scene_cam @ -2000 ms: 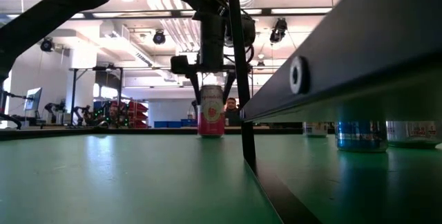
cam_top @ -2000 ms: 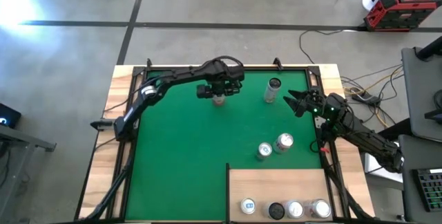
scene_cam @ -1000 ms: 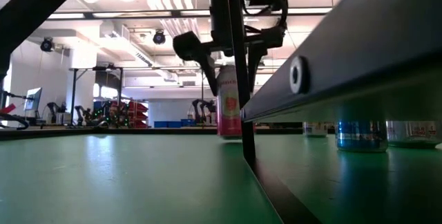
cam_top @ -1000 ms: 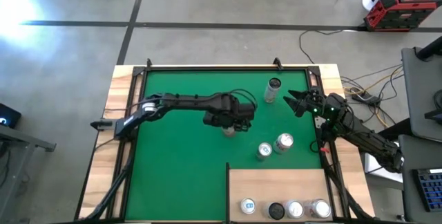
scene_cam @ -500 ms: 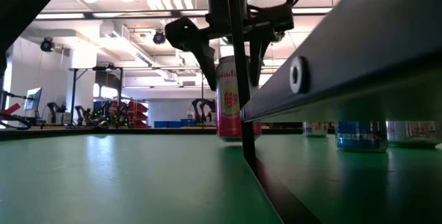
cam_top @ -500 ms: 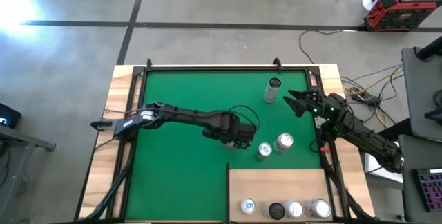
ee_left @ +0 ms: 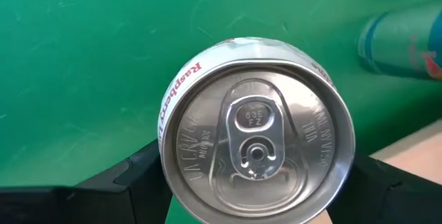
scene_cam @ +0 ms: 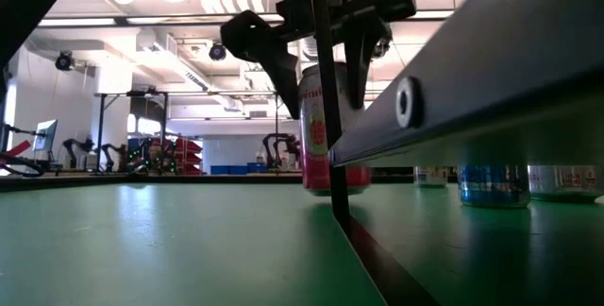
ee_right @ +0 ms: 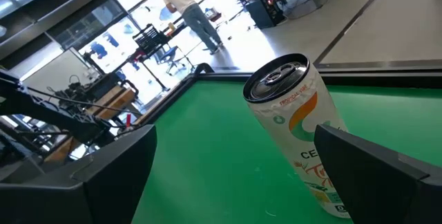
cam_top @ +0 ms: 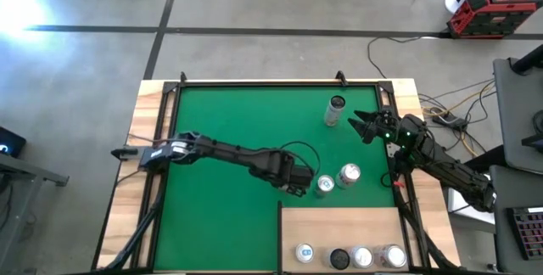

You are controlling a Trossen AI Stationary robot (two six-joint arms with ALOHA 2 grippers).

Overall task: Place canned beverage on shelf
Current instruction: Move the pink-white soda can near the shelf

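While the left hand (cam_top: 299,182) grips a pink raspberry can (ee_left: 257,156) from above, fingers (scene_cam: 266,51) clamped on either side of it, the can hangs upright just above the green mat (cam_top: 221,131) of the tabletop. Just beyond that hand's far side lies a blue can (cam_top: 324,185) on the mat, with a white can (cam_top: 349,174) beside it. The shelf (cam_top: 339,228), a pale wooden panel, sits just past the hand toward the tabletop's near edge and carries four cans (cam_top: 349,256) in a row. The right hand (cam_top: 361,125) waits with its fingers spread wide, an upright orange-and-white can (ee_right: 300,131) directly ahead of it.
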